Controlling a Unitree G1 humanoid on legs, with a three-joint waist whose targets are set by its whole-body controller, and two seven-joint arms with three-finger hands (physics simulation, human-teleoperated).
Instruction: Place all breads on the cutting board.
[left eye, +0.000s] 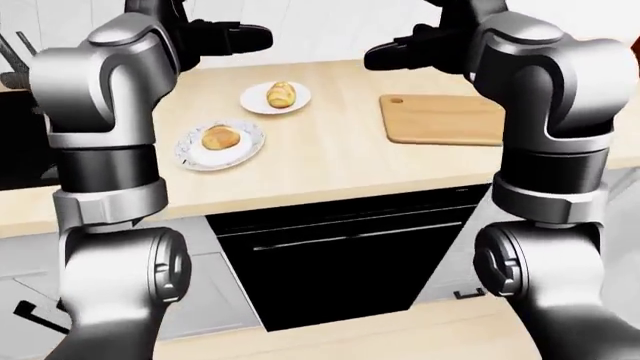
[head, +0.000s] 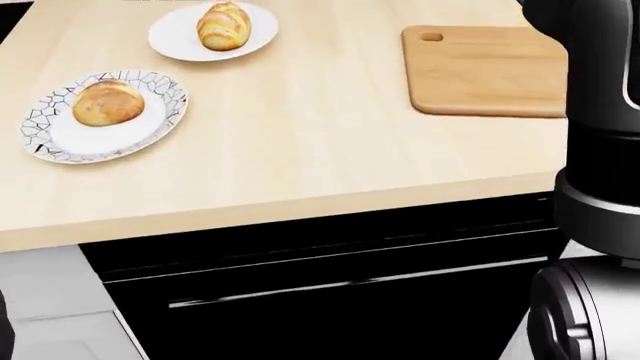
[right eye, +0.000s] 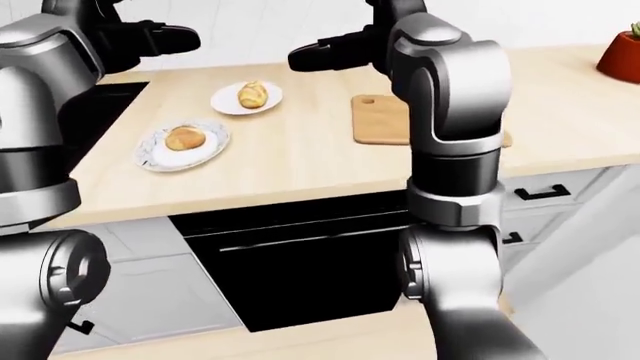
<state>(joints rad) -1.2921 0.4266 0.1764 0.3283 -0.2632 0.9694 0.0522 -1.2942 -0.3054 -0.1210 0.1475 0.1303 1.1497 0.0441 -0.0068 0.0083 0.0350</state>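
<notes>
Both hands are raised above the counter (head: 300, 150), the left hand (left eye: 235, 37) and the right hand (left eye: 400, 54) empty, fingers loosely spread. Nothing has been moved yet: the round roll (head: 106, 103) sits on its patterned plate (head: 45, 139), the long roll (head: 223, 24) on a white plate (head: 175, 37), and the cutting board (head: 480, 71) lies bare, well apart. A black dishwasher (left eye: 340, 262) sits below, and a potted plant (right eye: 620, 49) at the far right.
</notes>
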